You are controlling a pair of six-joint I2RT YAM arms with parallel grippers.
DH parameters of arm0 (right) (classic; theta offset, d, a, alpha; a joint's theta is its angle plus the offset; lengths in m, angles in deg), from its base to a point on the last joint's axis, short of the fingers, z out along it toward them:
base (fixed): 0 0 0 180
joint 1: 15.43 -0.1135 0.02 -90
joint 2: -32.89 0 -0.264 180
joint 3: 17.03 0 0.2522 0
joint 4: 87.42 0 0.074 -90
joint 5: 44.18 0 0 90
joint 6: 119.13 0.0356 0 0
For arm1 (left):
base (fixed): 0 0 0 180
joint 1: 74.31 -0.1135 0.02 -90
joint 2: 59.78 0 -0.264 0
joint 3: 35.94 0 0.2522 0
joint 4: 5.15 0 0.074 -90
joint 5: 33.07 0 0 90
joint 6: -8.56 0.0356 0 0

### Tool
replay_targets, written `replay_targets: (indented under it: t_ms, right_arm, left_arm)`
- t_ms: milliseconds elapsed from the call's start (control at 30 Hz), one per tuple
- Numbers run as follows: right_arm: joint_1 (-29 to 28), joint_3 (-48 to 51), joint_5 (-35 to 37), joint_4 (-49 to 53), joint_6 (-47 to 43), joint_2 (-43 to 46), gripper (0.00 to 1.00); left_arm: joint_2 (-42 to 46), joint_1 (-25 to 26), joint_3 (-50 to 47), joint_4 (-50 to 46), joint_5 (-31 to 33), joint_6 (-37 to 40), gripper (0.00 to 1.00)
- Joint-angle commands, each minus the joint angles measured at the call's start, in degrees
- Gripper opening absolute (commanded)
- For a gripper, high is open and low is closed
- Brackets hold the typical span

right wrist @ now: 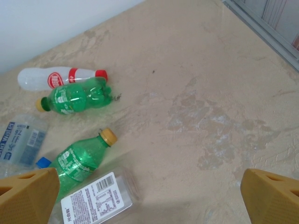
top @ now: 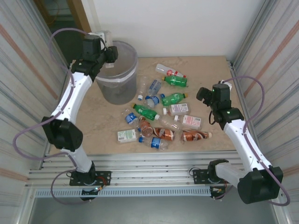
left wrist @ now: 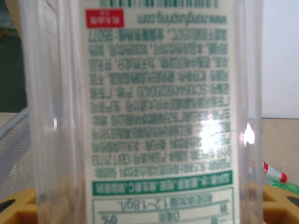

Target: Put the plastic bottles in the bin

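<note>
Left gripper (top: 110, 56), clamped on a clear plastic bottle with a white printed label (left wrist: 159, 116), hangs above the left side of the tall round translucent grey plastic bin (top: 122, 86), so it should probably centre over the mouth before releasing, lest the bottle clip the rim.

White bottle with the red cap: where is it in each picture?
Top external: the white bottle lies near the far middle of the table, just beyond a green bottle.
Left wrist: low at the right edge, a small bit peeking past the clear bottle held up close.
Right wrist: upper left, lying just above the green bottle.
Shared landmark: that green bottle right beside it.
</note>
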Motion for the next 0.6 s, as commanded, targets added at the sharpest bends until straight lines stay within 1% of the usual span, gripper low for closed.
replay_targets:
  t_ms: [0,167,233,367,567]
  right_arm:
    - [-0.5,-2.3,1.3,1.7,1.3,0.9,0.98]
    - [-0.5,-2.8,0.9,1.8,1.5,0.3,0.98]
    - [-0.5,-2.9,0.8,1.8,1.7,-0.1,0.98]
    - [-0.5,-3.0,0.0,1.6,2.1,-1.5,0.98]
    - [-0.6,-3.5,-0.7,1.8,2.9,-3.5,0.98]
  left_arm:
    - [-3.3,-1.4,5.5,-4.8,-3.4,0.9,0.44]
    - [-8.2,-2.7,10.0,-9.8,-1.6,1.9,0.44]
    - [-9.1,-3.1,10.1,-11.2,-0.6,2.1,0.45]
    - [-9.7,-4.4,8.2,-11.7,-1.3,1.7,0.46]
    - [-10.7,-4.7,6.3,-11.6,1.1,2.0,0.48]
